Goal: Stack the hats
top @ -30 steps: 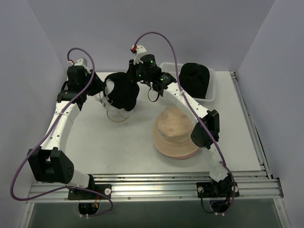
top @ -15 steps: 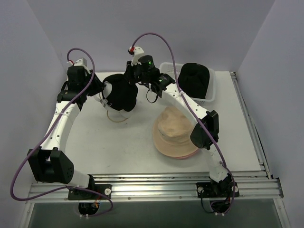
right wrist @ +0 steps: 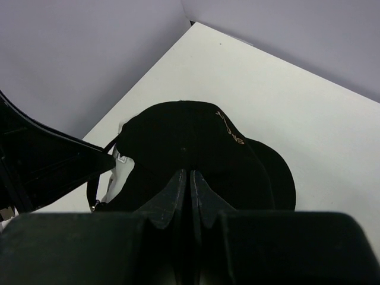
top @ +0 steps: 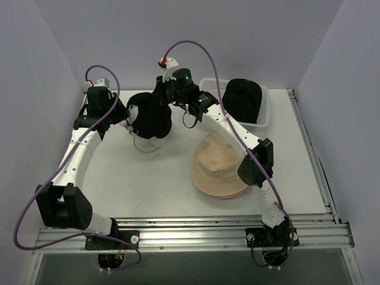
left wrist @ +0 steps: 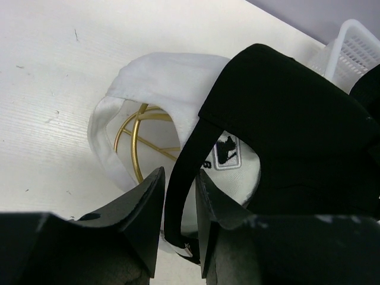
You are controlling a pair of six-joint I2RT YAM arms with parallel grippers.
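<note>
Left gripper [left wrist: 179, 178] first: the jaws are narrow, with the black cap's [left wrist: 291, 119] back strap [left wrist: 178, 154] running right between them. I honestly can't tell if they're pinching it or just straddling it. The right gripper [right wrist: 190, 173] is shut tight, tips together on the crown of the same cap, and it looks like they've got a little fold of cloth.

The black cap sits tipped over the white cap [left wrist: 166, 77], which is on a gold wire frame [left wrist: 139, 136] at the back left of the table [top: 148, 178]. Near the right, a tan bucket hat [top: 219, 157] lies on a pink one [top: 225, 194]. Another black hat [top: 243, 98] is in the white basket [top: 264, 122] at the back right.

Handling-wise, I'd guess these are super light and floppy, nothing fragile. The crown just dents and folds, so a pinch there lifts the cap but lets it sag and swing. The strap is thin and probably slides out of a loose grip. The brim is likely the stiffest bit and the best place to grab for steering. The white cap underneath could easily get dragged along, since cloth on cloth clings.
</note>
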